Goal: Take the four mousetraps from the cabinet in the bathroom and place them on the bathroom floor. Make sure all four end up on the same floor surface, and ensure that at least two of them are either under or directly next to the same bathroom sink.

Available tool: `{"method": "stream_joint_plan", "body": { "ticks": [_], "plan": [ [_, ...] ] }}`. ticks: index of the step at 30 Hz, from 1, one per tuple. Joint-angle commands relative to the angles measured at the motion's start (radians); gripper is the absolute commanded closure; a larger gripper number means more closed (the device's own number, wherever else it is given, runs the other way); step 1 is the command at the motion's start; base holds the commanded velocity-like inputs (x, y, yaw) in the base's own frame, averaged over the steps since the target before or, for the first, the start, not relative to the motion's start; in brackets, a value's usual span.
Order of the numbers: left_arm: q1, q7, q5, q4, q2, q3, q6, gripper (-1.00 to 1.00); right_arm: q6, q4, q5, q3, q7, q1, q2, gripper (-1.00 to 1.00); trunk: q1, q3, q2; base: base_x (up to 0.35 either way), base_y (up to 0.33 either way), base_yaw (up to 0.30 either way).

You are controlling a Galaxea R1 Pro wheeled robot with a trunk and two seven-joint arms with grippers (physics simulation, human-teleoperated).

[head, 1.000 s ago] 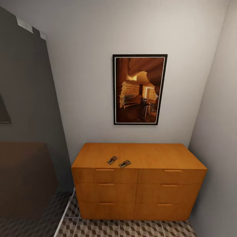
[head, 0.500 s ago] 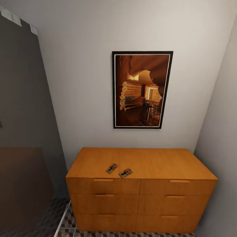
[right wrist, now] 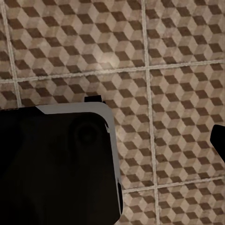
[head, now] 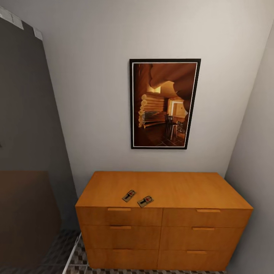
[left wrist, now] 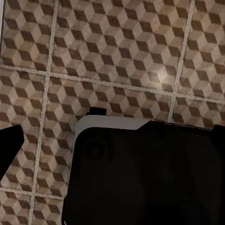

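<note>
Two mousetraps lie side by side near the front left of the cabinet's top, one (head: 129,195) slightly further back than the other (head: 145,201). The cabinet (head: 182,188) is a low orange-brown chest with closed drawers, standing against the white wall straight ahead. Cube-patterned bathroom floor (head: 78,258) shows below it. In the left wrist view a dark fingertip (left wrist: 9,149) hangs over the floor tiles (left wrist: 117,56). The right wrist view has a dark fingertip (right wrist: 219,140) over the same tiles (right wrist: 168,93). The sink is out of view.
A framed picture (head: 164,103) hangs above the cabinet. A dark grey wall or panel (head: 26,125) closes the left side, and a white wall (head: 255,152) stands close on the right. My dark base (left wrist: 145,173) sits under both wrist cameras.
The head view has come closer to the cabinet, which now looks larger and lower in the picture. The mousetraps have not moved on its top.
</note>
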Motion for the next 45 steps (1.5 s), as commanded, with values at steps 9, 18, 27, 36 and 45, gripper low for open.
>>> {"method": "stream_joint_plan", "body": {
  "ticks": [9, 18, 27, 36, 45],
  "plan": [
    [0.0, 0.001, 0.007, 0.002, 0.0, 0.007, -0.005, -1.0, -0.006, 0.003, 0.004, -0.006, 0.0, -0.001, -0.001, -1.0, 0.0, 0.0, -0.001, 0.002, 0.0, 0.0],
    [0.0, 0.001, 0.007, 0.002, -0.002, 0.006, -0.007, -1.0, -0.008, 0.003, 0.004, -0.008, 0.009, -0.001, -0.008, -1.0, 0.0, 0.0, -0.001, 0.0, 0.0, 0.0],
    [0.0, 0.001, 0.004, 0.003, -0.003, 0.004, -0.014, -1.0, -0.013, 0.002, 0.004, -0.01, 0.017, -0.005, -0.018, -1.0, 0.0, 0.0, -0.001, 0.0, 0.0, 0.0],
    [0.0, 0.001, -0.002, 0.003, -0.005, 0.003, -0.015, -1.0, -0.012, -0.003, 0.007, -0.011, 0.039, -0.01, -0.021, -1.0, 0.0, 0.0, -0.001, 0.0, 0.0, 0.0],
    [0.0, 0.001, 0.001, 0.002, -0.003, 0.005, -0.013, -1.0, -0.009, -0.052, 0.009, -0.008, 0.071, -0.011, -0.029, -1.0, 0.0, 0.0, -0.001, 0.0, 0.0, 0.0]
  ]
}}
